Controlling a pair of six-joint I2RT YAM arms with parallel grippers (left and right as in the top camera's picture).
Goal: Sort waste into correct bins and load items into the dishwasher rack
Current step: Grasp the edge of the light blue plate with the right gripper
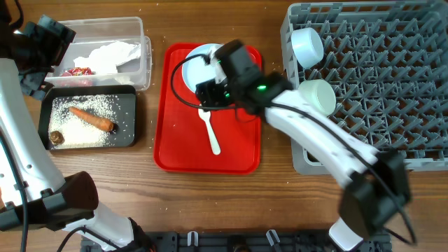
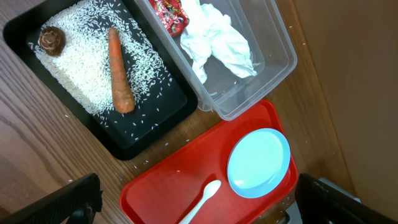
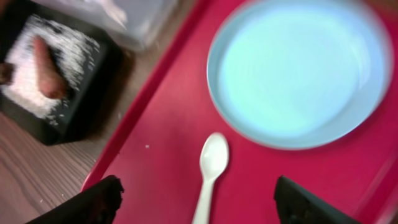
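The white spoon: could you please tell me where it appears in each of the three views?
Overhead: white spoon near picture centre, on the red tray.
Left wrist: white spoon at bottom edge, centre.
Right wrist: white spoon at bottom centre.
Shared landmark: pale blue plate, near the spoon's bowl.

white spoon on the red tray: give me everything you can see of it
The white spoon is one piece, plastic-looking, with a small oval bowl and a slim straight handle. It lies flat on the red tray, bowl end toward the pale blue plate but apart from it, handle pointing away from the plate. Only the tray touches it; nothing grips it.
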